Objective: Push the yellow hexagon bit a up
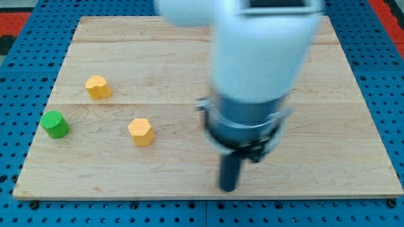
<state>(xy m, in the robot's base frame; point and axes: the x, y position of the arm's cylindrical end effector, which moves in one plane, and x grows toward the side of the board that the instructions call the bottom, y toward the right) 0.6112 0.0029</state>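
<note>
Camera view: yellow hexagon [141, 131] seen on the wooden board [328, 94], left of centre and toward the view's bottom, standing flat and clear of everything else. Second yellow block [98, 86] placed up and to the view's left of it, well apart, shape hard to make out beyond several flat sides. Green cylinder [55, 124] found near the board's left edge, roughly level with the hexagon and separated from it by bare wood. My tip [228, 188] located to the view's right of the hexagon, somewhat lower in the view, close to the board's bottom edge and well apart from all three blocks; touched no block. No jaws to set apart or together, only a straight dark rod hanging below a grey collar and a large, blurred white arm body [262, 44] that filled the top middle of the view. Whether the tip's end pressed the wood or sat just above it, impossible to tell. Board laid on a blue perforated table top [12, 94], with a strip of red [19, 12] visible at the view's upper left corner.
</note>
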